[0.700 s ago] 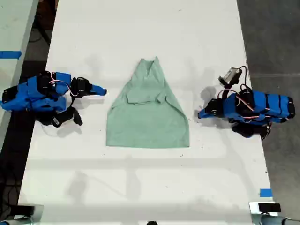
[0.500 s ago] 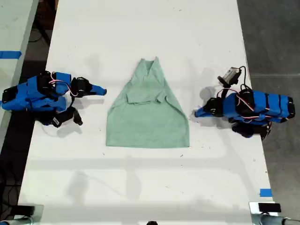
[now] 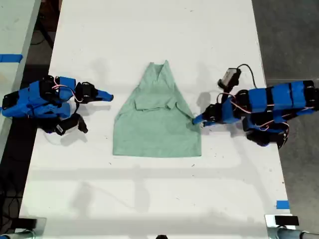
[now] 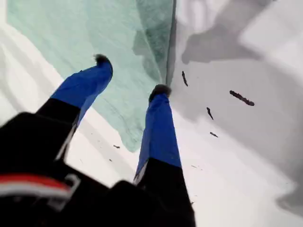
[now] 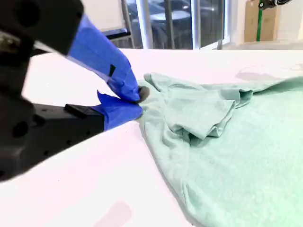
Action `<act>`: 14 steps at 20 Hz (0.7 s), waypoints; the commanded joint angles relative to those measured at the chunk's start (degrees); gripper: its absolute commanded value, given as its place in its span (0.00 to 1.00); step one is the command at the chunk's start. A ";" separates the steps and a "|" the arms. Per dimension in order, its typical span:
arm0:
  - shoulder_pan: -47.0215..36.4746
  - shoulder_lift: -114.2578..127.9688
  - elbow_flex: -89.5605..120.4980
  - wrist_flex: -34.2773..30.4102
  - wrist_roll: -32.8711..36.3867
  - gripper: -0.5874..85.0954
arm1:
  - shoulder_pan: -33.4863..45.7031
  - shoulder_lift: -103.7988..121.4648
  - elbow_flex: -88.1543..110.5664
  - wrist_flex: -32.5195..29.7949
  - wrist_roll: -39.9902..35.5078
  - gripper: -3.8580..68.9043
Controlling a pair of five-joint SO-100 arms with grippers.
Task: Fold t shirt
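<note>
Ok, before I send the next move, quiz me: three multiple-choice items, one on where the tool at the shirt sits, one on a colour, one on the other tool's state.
1. Where on the pale mint-green fabric t shirt is my first tool?
A) at the V-neck
B) at the side edge on the exterior view's right
C) on the middle of the cloth

2. What colour is the flat table?
A) black
B) brown
C) white

3. How is my second tool?
A) shut
B) wide open
C) lifting the shirt off the table

Answers:
1 B: the first wrist view shows the spread fingers over the shirt's edge.
2 C: the bare surface is white in every view.
3 A: the second wrist view shows its tips together, and the shirt lies flat.
</note>
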 commanded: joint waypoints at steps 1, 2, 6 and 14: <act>-0.26 0.53 0.44 -0.09 -0.88 0.00 | -1.67 -16.52 -7.47 -3.34 2.72 0.31; -0.35 0.53 0.44 -0.09 -0.79 0.00 | -2.64 -17.75 -7.56 -3.96 3.96 0.31; -0.26 0.53 0.44 -0.09 -0.79 0.00 | -4.75 -26.89 -13.54 -0.26 5.98 0.21; -0.26 0.53 0.44 -0.09 -0.79 0.00 | -4.57 -38.41 -51.06 28.92 -0.18 0.03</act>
